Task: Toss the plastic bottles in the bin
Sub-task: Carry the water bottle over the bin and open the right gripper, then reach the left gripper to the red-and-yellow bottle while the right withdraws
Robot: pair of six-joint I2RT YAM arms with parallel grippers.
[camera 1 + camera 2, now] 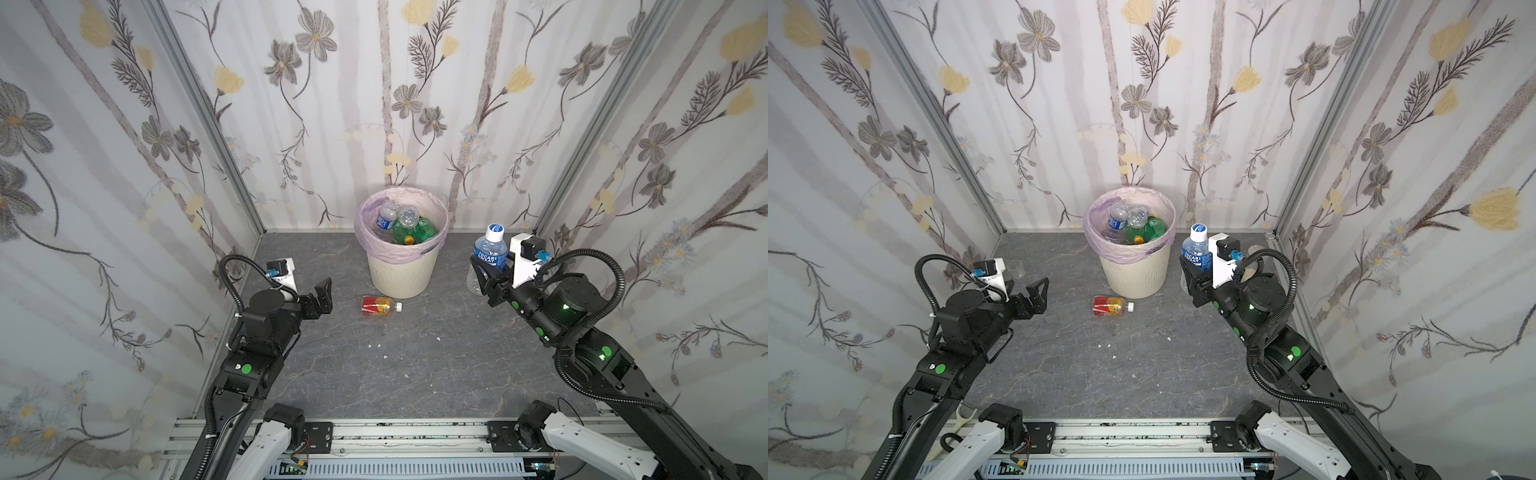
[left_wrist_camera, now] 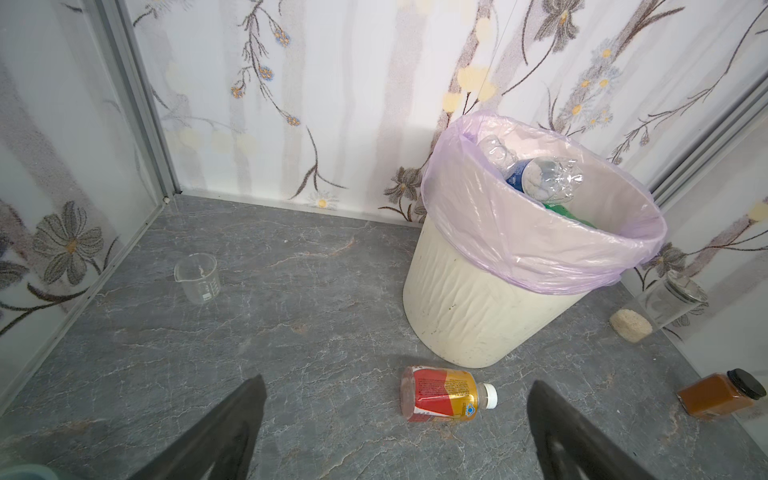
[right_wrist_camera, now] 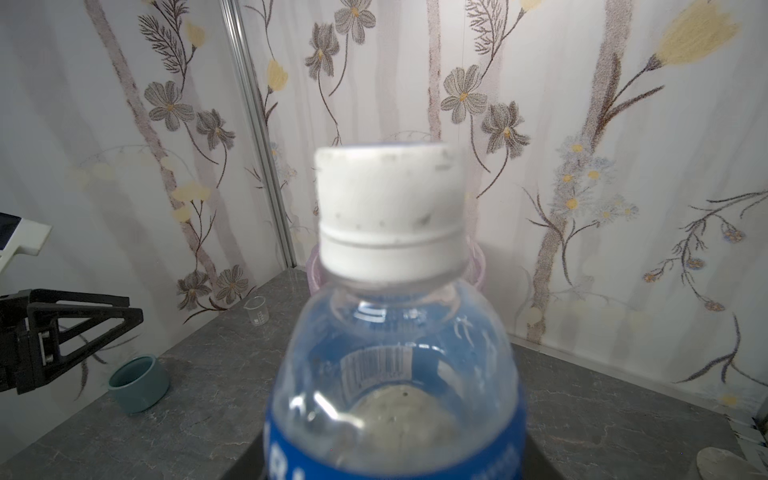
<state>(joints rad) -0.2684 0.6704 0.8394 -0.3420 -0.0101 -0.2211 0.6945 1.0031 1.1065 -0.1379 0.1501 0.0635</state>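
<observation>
Right end effector (image 1: 490,268) is pinched around a blue-labelled bottle (image 1: 491,249), which is held upright just to the right of the bin (image 1: 401,276), beside it rather than over it. Left end effector (image 1: 321,296) is spread wide with nothing gripped, off to the left of the bin.

Biggest thing first: the bin is a cream-white ribbed round basket, lined with a pale pink-lilac bag (image 2: 540,249) folded over the rim. It's stood on the grey marbled surface (image 1: 415,374) against the back wall. A pile of bottles (image 1: 409,228) can be seen inside: crumpled clear ones with blue labels, green ones, and one yellow cap poking up.

The held bottle is clear and thin-walled, topped with a white cap (image 3: 390,208) and wrapped in a blue band with white lettering. In the right wrist view a barcode can be read through the plastic.

A red-and-yellow bottle (image 2: 442,393) is laid on its side on the surface just in front of the bin, white cap pointed right in both top views, touched by neither arm.

Smaller bits: an amber jar (image 2: 719,392) and a glass beaker (image 2: 197,278) are also set on the surface.
</observation>
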